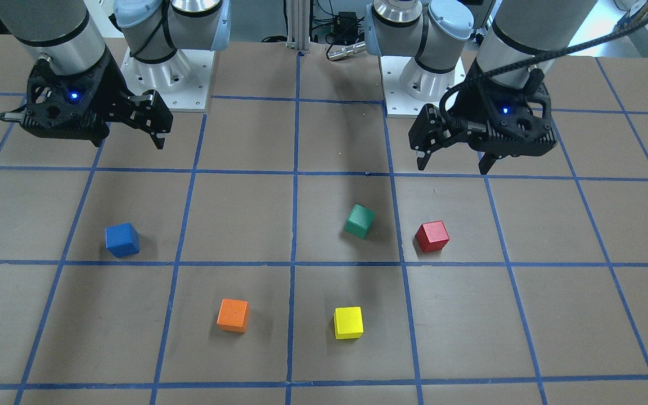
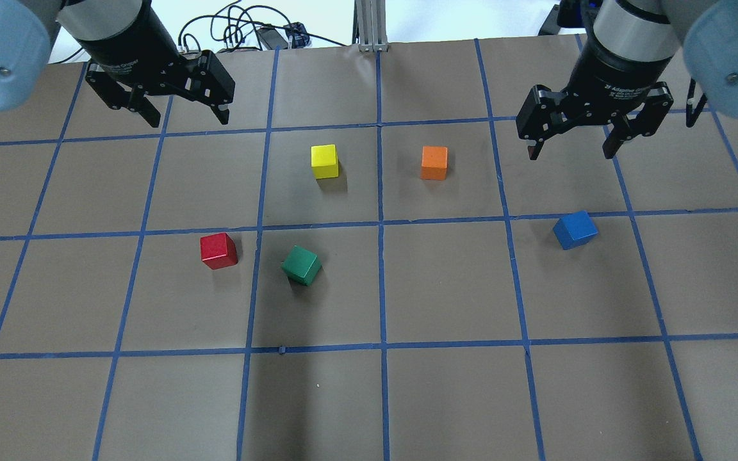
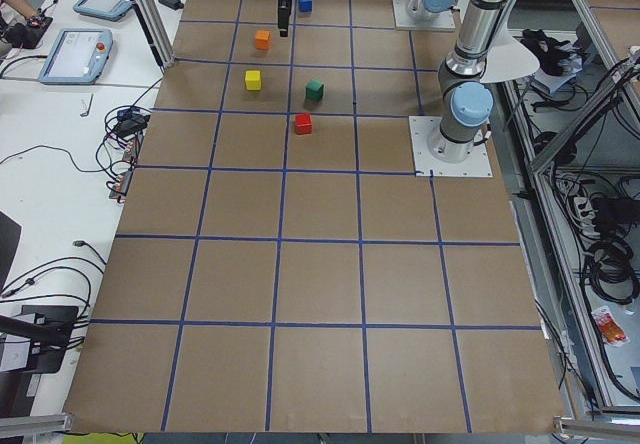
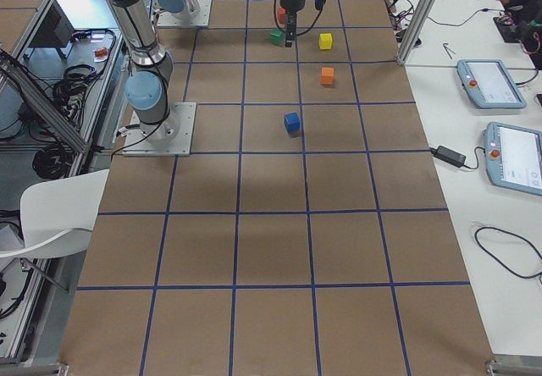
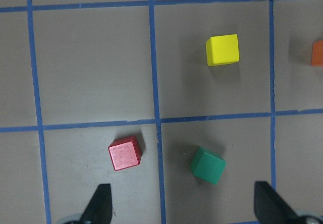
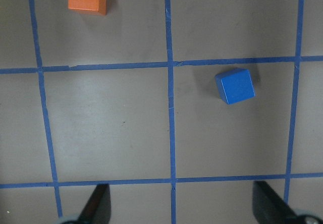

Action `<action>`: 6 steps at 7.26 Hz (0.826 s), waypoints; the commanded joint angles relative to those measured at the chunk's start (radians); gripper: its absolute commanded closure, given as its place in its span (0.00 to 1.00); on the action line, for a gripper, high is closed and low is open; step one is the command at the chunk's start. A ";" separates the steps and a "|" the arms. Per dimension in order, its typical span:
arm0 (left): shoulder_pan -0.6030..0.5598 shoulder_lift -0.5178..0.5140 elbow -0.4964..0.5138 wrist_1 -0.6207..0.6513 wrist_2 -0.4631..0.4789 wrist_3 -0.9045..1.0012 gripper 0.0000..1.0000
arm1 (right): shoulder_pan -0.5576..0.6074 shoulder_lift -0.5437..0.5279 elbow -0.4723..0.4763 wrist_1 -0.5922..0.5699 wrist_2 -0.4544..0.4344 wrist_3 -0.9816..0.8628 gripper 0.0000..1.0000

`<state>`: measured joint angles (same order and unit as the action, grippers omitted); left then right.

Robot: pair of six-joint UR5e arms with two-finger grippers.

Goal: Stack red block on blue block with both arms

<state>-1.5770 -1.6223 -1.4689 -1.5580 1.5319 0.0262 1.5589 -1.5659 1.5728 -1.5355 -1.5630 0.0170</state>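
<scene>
The red block (image 2: pixel 218 250) lies on the table on my left side, next to a green cube; it also shows in the front view (image 1: pixel 432 236) and the left wrist view (image 5: pixel 124 153). The blue block (image 2: pixel 574 230) lies on the right side and also shows in the front view (image 1: pixel 122 240) and the right wrist view (image 6: pixel 234 86). My left gripper (image 2: pixel 188 120) hangs open and empty above the table, apart from the red block. My right gripper (image 2: pixel 569 155) hangs open and empty, apart from the blue block.
A green cube (image 2: pixel 302 265) lies just right of the red block. A yellow cube (image 2: pixel 324 161) and an orange cube (image 2: pixel 434 162) lie farther out, between the grippers. The brown table (image 2: pixel 446 384) carries a blue tape grid.
</scene>
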 commanded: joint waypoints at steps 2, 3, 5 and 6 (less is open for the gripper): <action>0.006 -0.014 0.007 -0.016 -0.010 -0.012 0.00 | 0.001 0.000 0.001 0.002 0.000 0.000 0.00; 0.008 0.005 -0.007 -0.008 -0.003 0.003 0.00 | 0.001 0.000 0.001 0.002 0.000 -0.003 0.00; 0.008 -0.002 -0.010 -0.008 0.004 -0.003 0.00 | 0.001 0.000 0.001 0.002 -0.002 -0.005 0.00; 0.008 -0.005 -0.005 -0.010 0.005 0.003 0.00 | 0.001 0.000 0.001 0.003 -0.003 -0.006 0.00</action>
<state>-1.5694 -1.6247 -1.4777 -1.5686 1.5343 0.0253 1.5605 -1.5662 1.5739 -1.5340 -1.5645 0.0126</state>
